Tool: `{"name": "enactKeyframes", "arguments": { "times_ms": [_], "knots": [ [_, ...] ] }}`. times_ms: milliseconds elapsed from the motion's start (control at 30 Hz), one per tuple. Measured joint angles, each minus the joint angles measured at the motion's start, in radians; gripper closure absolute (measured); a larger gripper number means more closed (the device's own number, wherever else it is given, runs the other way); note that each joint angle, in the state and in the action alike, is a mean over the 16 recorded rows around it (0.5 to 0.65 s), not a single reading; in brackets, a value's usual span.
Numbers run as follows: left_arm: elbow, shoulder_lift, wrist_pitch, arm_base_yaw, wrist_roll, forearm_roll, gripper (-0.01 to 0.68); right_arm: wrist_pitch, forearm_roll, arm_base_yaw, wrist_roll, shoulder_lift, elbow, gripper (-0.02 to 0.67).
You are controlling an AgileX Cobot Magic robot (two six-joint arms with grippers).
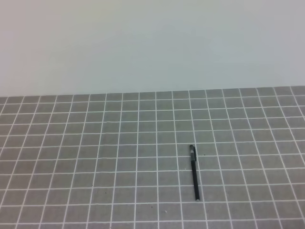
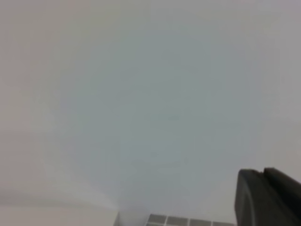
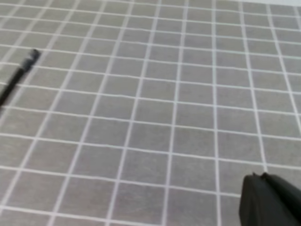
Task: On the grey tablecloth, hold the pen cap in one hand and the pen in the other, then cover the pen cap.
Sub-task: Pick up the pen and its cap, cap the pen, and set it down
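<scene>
The pen (image 1: 194, 174) is thin and black and lies alone on the grey tablecloth (image 1: 95, 162), right of centre, with its silvery tip toward the front edge. The right wrist view catches it at the far left (image 3: 19, 75). Its far end looks slightly thicker. I see no separate pen cap and cannot tell whether that thicker end is the cap. Neither arm appears in the exterior high view. My left gripper (image 2: 263, 176) shows only as dark fingers pressed together in the frame's lower right corner, shut and empty. My right gripper (image 3: 261, 179) looks the same, shut with nothing in it, well right of the pen.
A plain pale wall (image 1: 152, 43) rises behind the cloth's far edge. The left wrist view faces that wall, with a strip of the gridded cloth (image 2: 188, 220) at the bottom and a white surface (image 2: 56, 216) at lower left.
</scene>
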Motion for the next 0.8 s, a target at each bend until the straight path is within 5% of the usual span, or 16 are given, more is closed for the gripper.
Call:
{"name": "enactKeyframes", "arguments": {
  "times_ms": [400, 800],
  "knots": [
    [0.153, -0.043, 0.346, 0.000, -0.948, 1.020, 0.672, -0.038, 0.025, -0.047, 0.000, -0.165, 0.131, 0.645],
    [0.249, -0.228, 0.487, 0.000, -1.211, 1.200, 0.672, -0.055, 0.036, -0.048, 0.002, -0.170, 0.139, 0.645]
  ]
}}
